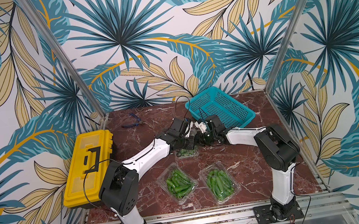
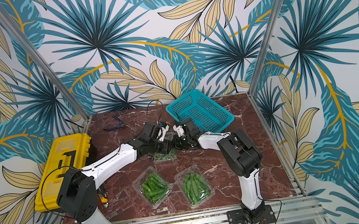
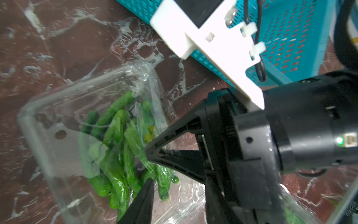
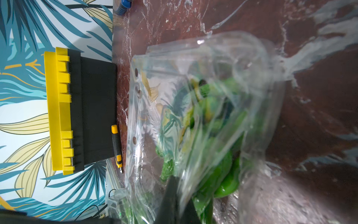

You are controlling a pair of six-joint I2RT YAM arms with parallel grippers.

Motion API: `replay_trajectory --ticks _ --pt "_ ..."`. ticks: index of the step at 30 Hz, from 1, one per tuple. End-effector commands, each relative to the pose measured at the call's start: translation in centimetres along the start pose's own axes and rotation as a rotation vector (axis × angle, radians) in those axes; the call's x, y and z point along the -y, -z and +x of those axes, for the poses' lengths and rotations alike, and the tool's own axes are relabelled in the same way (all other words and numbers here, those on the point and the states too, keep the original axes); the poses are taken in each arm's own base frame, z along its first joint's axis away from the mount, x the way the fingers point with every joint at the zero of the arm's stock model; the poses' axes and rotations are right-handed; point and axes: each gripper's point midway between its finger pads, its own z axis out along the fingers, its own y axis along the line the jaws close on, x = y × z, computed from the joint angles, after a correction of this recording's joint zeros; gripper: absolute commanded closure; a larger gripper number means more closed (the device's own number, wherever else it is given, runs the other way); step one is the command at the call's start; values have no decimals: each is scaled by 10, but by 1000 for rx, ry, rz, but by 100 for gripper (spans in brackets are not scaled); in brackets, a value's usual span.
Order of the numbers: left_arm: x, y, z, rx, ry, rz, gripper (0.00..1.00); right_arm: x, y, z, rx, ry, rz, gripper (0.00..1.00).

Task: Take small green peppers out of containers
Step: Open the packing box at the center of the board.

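Pinching: right gripper point(image 3: 153, 153) — tips together on clear plastic of the far clamshell point(image 3: 48, 120)
Left gripper point(image 1: 188, 143): two fingers point(image 3: 144, 201) visible, spread apart
Green peppers point(image 3: 116, 155): inside that clamshell, near the teal basket point(image 1: 221, 108)
Front clamshells point(image 1: 177, 183): two — full, side by side

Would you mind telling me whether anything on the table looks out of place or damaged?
The far container looks mangled: its clear plastic is crumpled and pulled up where the right end effector pinches it; the two nearer containers lie flat and tidy.
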Motion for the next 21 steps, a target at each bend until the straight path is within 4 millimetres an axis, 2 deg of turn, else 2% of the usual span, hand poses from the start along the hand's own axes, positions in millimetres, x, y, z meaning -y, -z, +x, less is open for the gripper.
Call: replay_trajectory --ticks 1,8,12,16,21 --pt "16 9 0 55 -67 -21 52 -4 -8 -15 41 -44 -37 95" --pt "19 14 3 83 -97 -32 41 -3 -7 -19 55 -75 -44 95" --pt "21 19 4 100 -95 -20 39 0 -7 -22 63 -102 -44 95" --pt "23 27 6 124 -99 -7 29 0 -7 -26 75 -130 -65 95" --pt "21 36 10 134 -105 -14 28 3 -9 -28 80 -156 -71 95"
